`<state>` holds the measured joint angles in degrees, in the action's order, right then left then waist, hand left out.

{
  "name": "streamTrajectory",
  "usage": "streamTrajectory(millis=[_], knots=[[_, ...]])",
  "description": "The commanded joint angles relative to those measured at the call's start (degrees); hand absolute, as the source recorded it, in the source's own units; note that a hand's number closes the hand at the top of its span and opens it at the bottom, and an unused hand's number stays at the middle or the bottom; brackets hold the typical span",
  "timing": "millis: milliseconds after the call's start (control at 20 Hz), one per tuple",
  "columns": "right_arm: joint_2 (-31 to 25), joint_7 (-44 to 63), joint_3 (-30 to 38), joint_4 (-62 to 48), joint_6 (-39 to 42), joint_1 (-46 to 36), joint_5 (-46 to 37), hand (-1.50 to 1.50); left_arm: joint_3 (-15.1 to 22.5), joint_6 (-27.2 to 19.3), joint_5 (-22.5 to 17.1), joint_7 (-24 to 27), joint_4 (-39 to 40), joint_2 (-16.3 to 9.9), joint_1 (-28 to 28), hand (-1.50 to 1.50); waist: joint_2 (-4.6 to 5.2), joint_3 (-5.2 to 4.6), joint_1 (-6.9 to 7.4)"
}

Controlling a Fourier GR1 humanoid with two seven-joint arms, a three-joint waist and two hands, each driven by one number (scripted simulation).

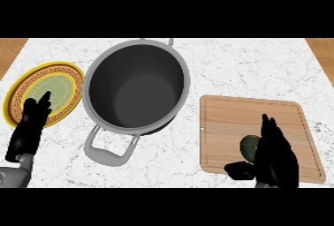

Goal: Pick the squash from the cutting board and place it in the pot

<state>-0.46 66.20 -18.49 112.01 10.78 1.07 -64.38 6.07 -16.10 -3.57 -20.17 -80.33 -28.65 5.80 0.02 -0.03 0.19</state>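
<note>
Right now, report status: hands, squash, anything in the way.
Left hand open, resting by the plate. Right hand open beside the squash on the cutting board. Pot empty, path clear.

Counter (248,66): white stone look, grey veining, smooth. Cutting board (287,119): pale wood, fine straight grain, matt. Pot (101,62): grey metal rim and handles, satin sheen; inner wall dark, matt. Plate (20,95): glazed ceramic look, yellow patterned rim, dull green centre. Squash (248,145): dark green skin, matt, faintly mottled. Both hands, left (29,128) and right (277,154): black, matt.
</note>
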Motion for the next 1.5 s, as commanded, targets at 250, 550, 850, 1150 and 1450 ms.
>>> streamTrajectory(millis=[250, 550, 850, 1150, 1450], knots=[[0.4, 3.2, 3.5, -7.1, -0.8, -1.4, -1.2, -1.50, -2.9, 2.8, 1.0, -1.3, 1.0, 0.0, 2.1, 0.00, 0.01, 0.02, -0.32], [0.4, 5.9, 3.2, -9.9, -1.5, -1.6, 1.1, -1.50, -4.0, 4.1, 0.9, -2.9, -2.6, -0.3, 0.2, 0.00, -0.06, 0.03, -0.05], [0.4, 3.4, 5.6, -14.2, -2.4, -3.9, 2.5, -1.50, -2.3, 1.3, 5.2, -1.6, -1.0, 4.9, 0.0, 0.00, -0.01, 0.03, -0.10], [0.5, -0.1, 9.6, -20.2, -6.1, -5.8, 5.0, -1.50, -6.3, 5.3, 4.2, -2.2, 0.5, 2.9, 1.3, 0.00, 0.01, 0.04, -0.05], [0.4, -0.4, 9.4, -23.3, -8.9, -7.4, 5.2, -1.50, -6.3, 5.5, 7.4, -0.2, -0.8, 5.6, -1.1, 0.00, -0.02, 0.03, -0.04]])
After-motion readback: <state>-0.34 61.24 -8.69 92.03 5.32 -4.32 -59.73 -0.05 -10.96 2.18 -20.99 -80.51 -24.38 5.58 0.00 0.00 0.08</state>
